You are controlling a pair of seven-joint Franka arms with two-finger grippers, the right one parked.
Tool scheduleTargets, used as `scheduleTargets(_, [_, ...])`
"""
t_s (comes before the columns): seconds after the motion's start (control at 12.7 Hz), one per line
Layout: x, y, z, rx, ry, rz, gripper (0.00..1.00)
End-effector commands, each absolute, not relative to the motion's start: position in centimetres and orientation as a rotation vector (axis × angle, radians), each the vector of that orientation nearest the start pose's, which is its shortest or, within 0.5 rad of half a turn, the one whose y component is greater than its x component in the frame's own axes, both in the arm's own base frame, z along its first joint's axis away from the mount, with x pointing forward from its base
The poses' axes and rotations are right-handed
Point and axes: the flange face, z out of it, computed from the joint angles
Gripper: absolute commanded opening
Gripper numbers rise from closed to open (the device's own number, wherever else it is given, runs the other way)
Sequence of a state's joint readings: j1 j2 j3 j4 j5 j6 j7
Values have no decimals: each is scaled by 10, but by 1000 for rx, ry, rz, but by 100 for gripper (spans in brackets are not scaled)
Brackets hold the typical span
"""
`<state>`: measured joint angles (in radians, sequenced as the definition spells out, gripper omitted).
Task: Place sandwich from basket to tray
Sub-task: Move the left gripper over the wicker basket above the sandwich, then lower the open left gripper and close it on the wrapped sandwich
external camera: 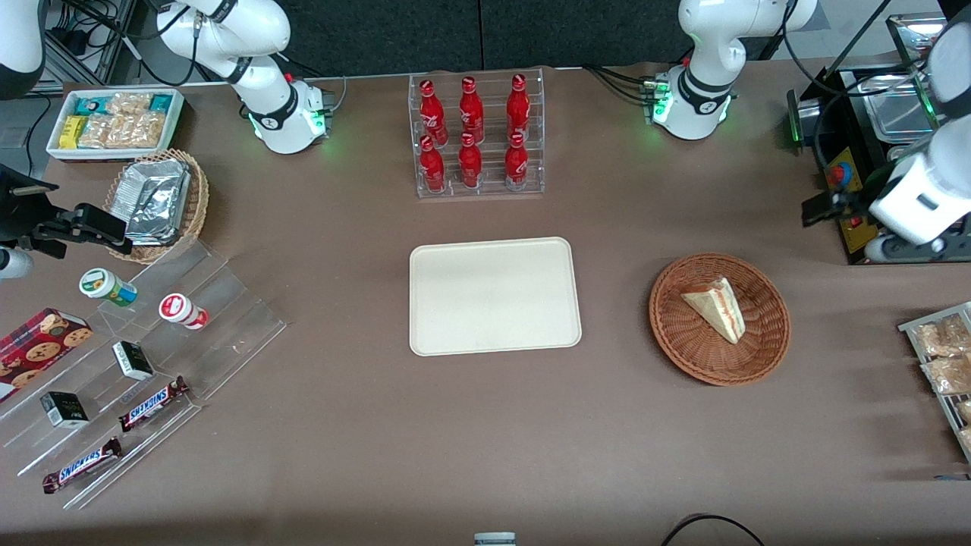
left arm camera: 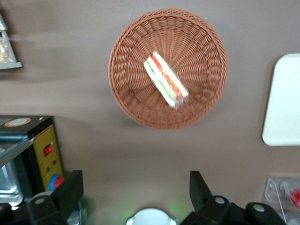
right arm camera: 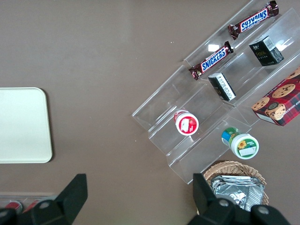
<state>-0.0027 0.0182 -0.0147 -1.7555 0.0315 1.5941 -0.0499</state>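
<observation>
At right of centre in the front frame, the sandwich (external camera: 714,306) lies in the basket (external camera: 675,345); the tray (external camera: 493,334) is bare. The hand (left arm camera: 135,192) hovers high, wide open, empty. Approach step: descend and straddle the wedge.

Brown table (external camera: 364,440), with wide bare areas. At centre, cream tray (external camera: 494,296). Toward the working arm's end, reddish wicker basket (external camera: 719,318), well apart from the tray. Farther from the front camera, clear rack of red bottles (external camera: 476,136). Toward the parked arm's end, stepped clear display stand (external camera: 152,364), small tan basket (external camera: 163,203) and white bin (external camera: 114,123). Gripper (external camera: 815,208) held above the table edge near a black appliance (external camera: 865,144).
</observation>
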Motion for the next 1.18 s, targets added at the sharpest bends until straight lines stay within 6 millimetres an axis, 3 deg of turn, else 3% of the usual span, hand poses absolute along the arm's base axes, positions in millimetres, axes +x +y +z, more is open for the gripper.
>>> scheduleTargets(0.0, [543,-26,494,-3093,-180,219,100])
scheduleTargets(0.24, [544,-52,462,-3074,-389,140,100])
scheduleTargets(0.55, [541,-60,402,-3030,-745,16,100])
scheduleTargets(0.79, [526,-58,360,-3027,-802,-14,100])
scheduleTargets(1.1, [526,-56,328,-3036,-815,-33,100])
